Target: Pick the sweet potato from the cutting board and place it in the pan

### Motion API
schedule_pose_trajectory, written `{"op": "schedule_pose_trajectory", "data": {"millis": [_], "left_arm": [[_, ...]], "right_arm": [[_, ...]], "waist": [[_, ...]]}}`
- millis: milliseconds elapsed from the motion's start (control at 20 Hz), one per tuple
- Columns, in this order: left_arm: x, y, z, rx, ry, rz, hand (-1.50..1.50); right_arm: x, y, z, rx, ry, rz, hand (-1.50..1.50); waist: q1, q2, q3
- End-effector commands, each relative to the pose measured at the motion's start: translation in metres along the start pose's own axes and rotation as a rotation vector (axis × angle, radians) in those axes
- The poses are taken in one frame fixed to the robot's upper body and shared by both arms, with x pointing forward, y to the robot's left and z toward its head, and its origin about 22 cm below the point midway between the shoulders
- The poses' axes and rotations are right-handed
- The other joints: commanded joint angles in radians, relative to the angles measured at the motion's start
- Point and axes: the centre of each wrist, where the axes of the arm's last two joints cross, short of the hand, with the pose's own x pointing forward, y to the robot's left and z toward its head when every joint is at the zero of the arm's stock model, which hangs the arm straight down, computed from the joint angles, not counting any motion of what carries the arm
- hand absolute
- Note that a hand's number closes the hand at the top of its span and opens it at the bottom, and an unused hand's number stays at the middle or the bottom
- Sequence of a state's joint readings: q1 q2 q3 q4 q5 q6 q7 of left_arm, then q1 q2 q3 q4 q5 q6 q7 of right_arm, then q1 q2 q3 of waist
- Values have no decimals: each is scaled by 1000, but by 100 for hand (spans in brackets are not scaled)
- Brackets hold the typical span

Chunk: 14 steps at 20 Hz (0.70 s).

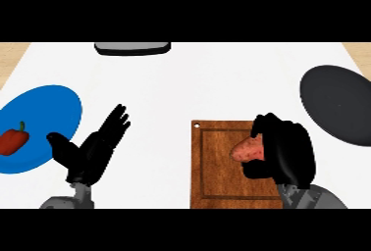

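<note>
On the cutting board (pixel 217 166), the right hand (pixel 286 147) curls around the sweet potato (pixel 247 149). It could slip out on the way to the pan (pixel 337 103). The left hand (pixel 94 147) rests open.

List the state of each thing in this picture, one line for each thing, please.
Sweet potato: on the cutting board, right robot hand curled round it.
Cutting board: flat on the counter.
Pan: empty.
Blue plate: holds a red pepper.
Right robot hand: shut on the sweet potato.
Left robot hand: open, resting.
</note>
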State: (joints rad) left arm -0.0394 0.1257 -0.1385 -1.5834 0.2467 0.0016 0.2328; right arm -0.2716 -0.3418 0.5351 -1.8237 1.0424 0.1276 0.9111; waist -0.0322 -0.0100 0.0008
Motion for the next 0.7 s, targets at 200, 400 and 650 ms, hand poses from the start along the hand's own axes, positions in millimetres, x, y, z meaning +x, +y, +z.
{"op": "schedule_pose_trajectory", "data": {"millis": [200, 400, 650], "left_arm": [[10, 9, -6, -13, 4, -8, 0], [5, -11, -2, -27, -7, -3, 0], [-2, 0, 3, -28, -7, -15, 0]], "right_arm": [[-17, -55, 34, -267, 47, -391, 150], [-49, -41, 30, -318, 85, -523, 150], [-116, -34, 4, -342, 150, -591, 150]], "waist": [[8, 6, 0], [23, 10, 1], [30, 11, 1]]}}
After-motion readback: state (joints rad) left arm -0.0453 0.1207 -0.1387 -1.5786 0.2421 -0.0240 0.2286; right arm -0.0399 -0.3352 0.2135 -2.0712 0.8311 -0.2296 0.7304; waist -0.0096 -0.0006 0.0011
